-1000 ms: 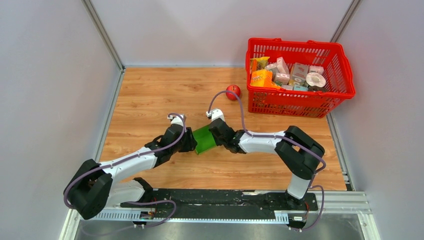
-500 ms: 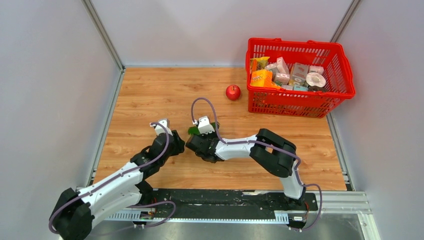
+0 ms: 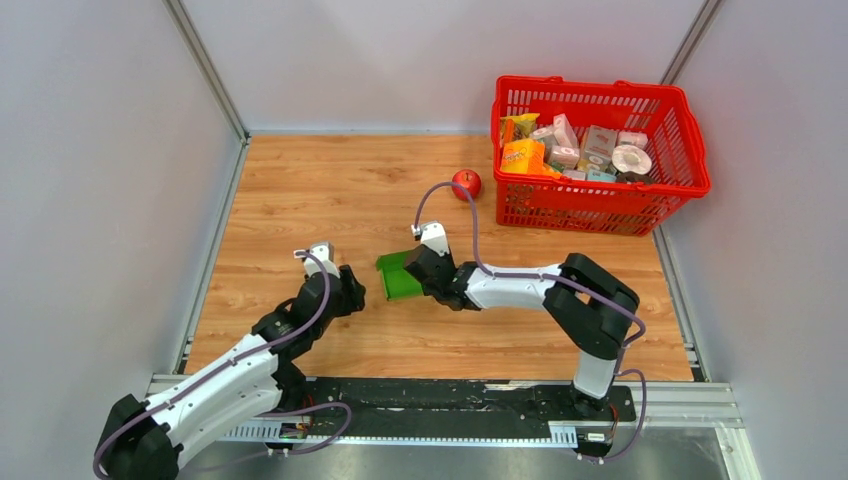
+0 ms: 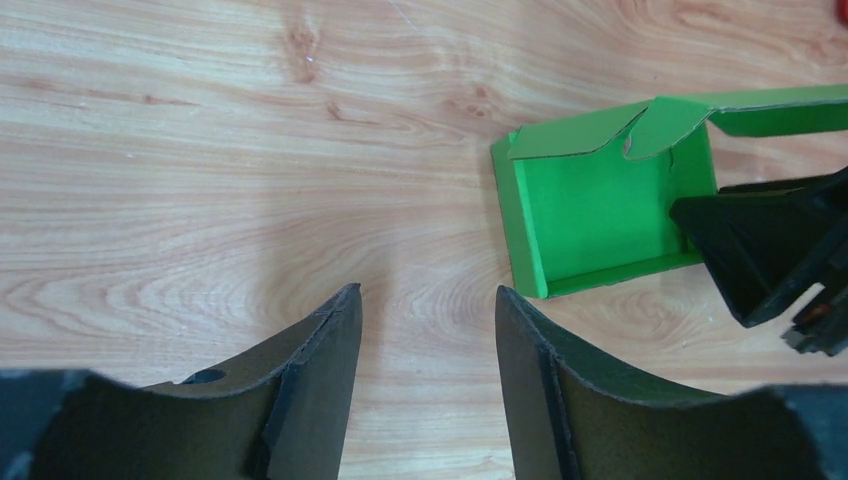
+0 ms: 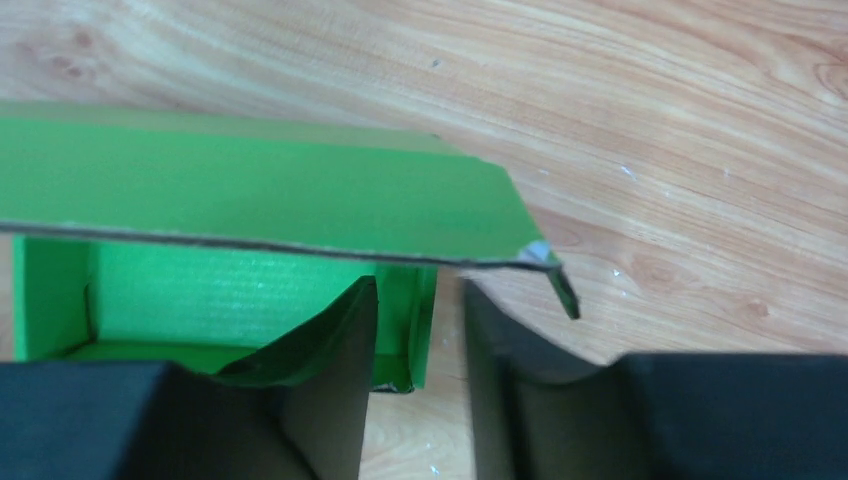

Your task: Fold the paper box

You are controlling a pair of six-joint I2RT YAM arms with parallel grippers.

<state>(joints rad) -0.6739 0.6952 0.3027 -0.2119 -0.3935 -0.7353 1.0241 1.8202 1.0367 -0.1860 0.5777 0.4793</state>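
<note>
The paper box (image 3: 398, 276) is bright green and lies on the wood table mid-way between the arms, its tray open upward and its lid flap raised. It also shows in the left wrist view (image 4: 610, 215) and the right wrist view (image 5: 250, 190). My right gripper (image 3: 422, 274) is at the box's right side. In its wrist view the gripper (image 5: 420, 290) straddles the box's side wall, one finger inside and one outside, with a gap beside the wall. My left gripper (image 3: 356, 288) is open and empty, a little left of the box, with bare wood between its jaws (image 4: 428, 295).
A red apple (image 3: 465, 184) lies behind the box. A red basket (image 3: 600, 208) of small printed packages stands at the back right. Grey walls close in both sides of the table.
Both grippers were at the box; the left one let go and drew back to the near left. The right one swung the box left, then back right, where it lies on the table.
</note>
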